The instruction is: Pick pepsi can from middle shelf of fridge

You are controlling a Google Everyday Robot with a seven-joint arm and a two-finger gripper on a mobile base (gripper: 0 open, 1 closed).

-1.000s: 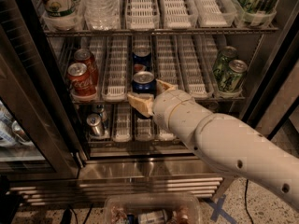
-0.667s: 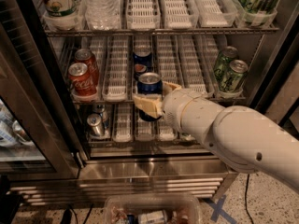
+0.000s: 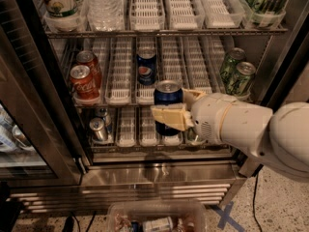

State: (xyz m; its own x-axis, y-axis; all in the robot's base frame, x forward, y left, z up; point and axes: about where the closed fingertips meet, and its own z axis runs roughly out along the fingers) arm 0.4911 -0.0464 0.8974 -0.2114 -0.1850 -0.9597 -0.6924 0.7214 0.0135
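At front of middle shelf (image 3: 119, 76), pincer (image 3: 170, 108) clamps upright pepsi can (image 3: 167, 93).

Shelf (image 3: 119, 79) cans (image 3: 83, 81) behind hand's (image 3: 170, 109) pepsi can (image 3: 168, 94)

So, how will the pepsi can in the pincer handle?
The pepsi can looks rigid, but hard squeezing may dent it. The pincer, in front of the middle shelf, grips its smooth side, so it could slip. Laid sideways, it would likely roll.
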